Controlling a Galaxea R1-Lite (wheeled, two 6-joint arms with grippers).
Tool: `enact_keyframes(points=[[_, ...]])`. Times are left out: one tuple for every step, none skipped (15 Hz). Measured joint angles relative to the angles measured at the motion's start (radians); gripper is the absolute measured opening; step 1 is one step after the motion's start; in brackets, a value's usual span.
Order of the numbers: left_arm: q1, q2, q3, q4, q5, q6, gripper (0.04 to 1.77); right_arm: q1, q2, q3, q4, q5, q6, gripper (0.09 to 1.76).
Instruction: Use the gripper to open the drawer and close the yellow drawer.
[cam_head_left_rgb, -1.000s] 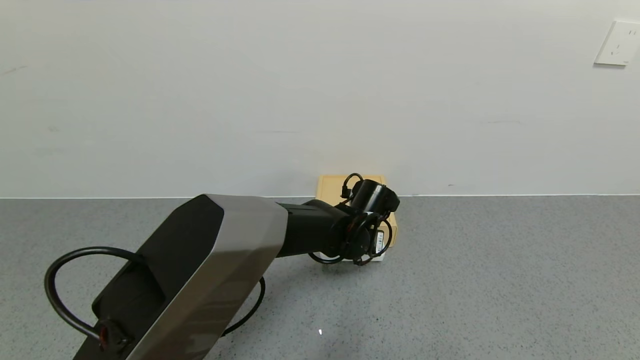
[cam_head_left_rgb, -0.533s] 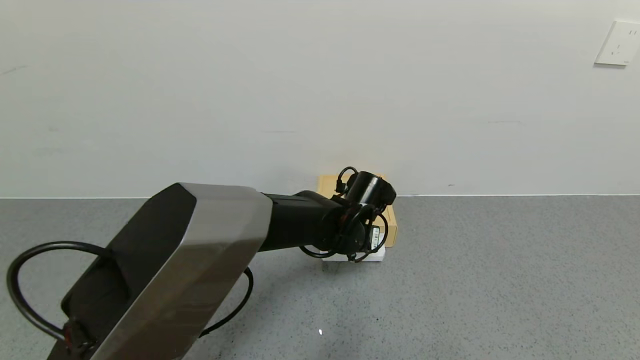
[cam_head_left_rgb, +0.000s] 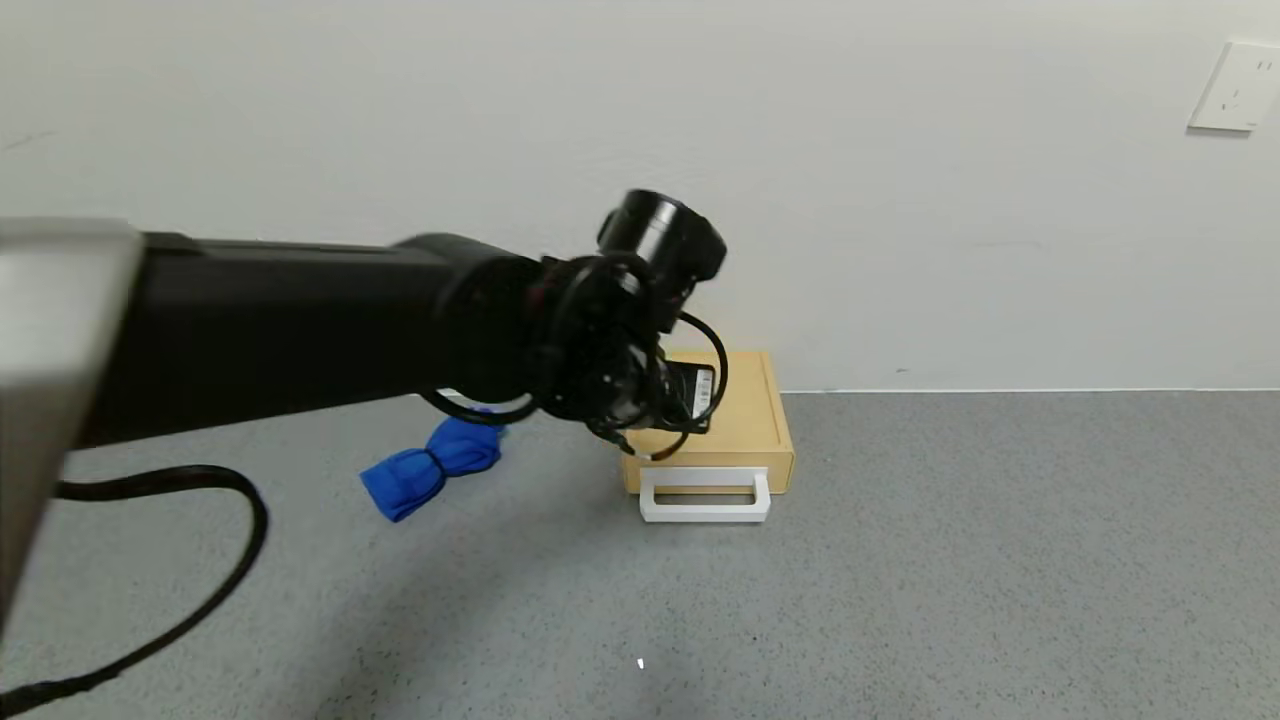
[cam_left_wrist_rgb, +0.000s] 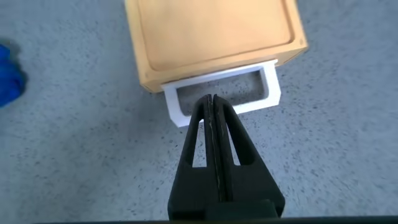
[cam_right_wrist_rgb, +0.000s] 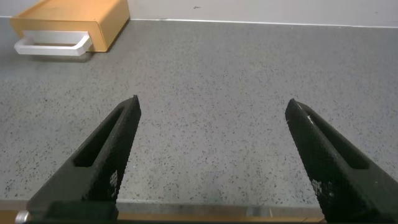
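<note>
The pale-yellow drawer (cam_head_left_rgb: 745, 415) stands against the wall, pushed in, with its white loop handle (cam_head_left_rgb: 705, 515) at the front. My left arm (cam_head_left_rgb: 300, 310) reaches over from the left, its wrist raised above the drawer. In the left wrist view my left gripper (cam_left_wrist_rgb: 210, 99) is shut and empty. Its tips hang above the near bar of the handle (cam_left_wrist_rgb: 268, 92), in front of the drawer (cam_left_wrist_rgb: 211, 31). My right gripper (cam_right_wrist_rgb: 214, 109) is open and empty over bare floor, far from the drawer (cam_right_wrist_rgb: 68, 18).
A blue rolled cloth (cam_head_left_rgb: 430, 465) lies on the grey speckled surface (cam_head_left_rgb: 950, 550) left of the drawer; its edge shows in the left wrist view (cam_left_wrist_rgb: 9, 78). A white wall (cam_head_left_rgb: 900, 200) runs right behind the drawer, with a socket plate (cam_head_left_rgb: 1237, 87) at the upper right.
My left arm has lifted up and back from the front of the drawer. The handle and the blue cloth, hidden by the arm before, now show.
</note>
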Motion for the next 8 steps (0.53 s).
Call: enact_keyframes(points=[[0.017, -0.046, 0.018, 0.002, -0.027, 0.016, 0.11, 0.0, 0.0, 0.0, 0.0, 0.0, 0.0, 1.71], [0.032, -0.094, 0.043, 0.004, -0.054, 0.031, 0.11, 0.0, 0.0, 0.0, 0.0, 0.0, -0.001, 1.71], [0.043, -0.135, 0.072, 0.003, -0.069, 0.039, 0.11, 0.0, 0.0, 0.0, 0.0, 0.0, -0.001, 1.71], [0.052, -0.17, 0.105, 0.003, -0.079, 0.041, 0.11, 0.0, 0.0, 0.0, 0.0, 0.0, -0.001, 1.71], [0.059, -0.202, 0.146, -0.001, -0.093, 0.043, 0.11, 0.0, 0.0, 0.0, 0.0, 0.0, -0.001, 1.71], [0.066, -0.231, 0.188, -0.006, -0.116, 0.049, 0.2, 0.0, 0.0, 0.0, 0.0, 0.0, -0.001, 1.71], [0.074, -0.262, 0.23, -0.017, -0.16, 0.063, 0.38, 0.0, 0.0, 0.0, 0.0, 0.0, -0.001, 1.71], [0.086, -0.299, 0.279, -0.034, -0.227, 0.089, 0.55, 0.0, 0.0, 0.0, 0.0, 0.0, -0.001, 1.71]])
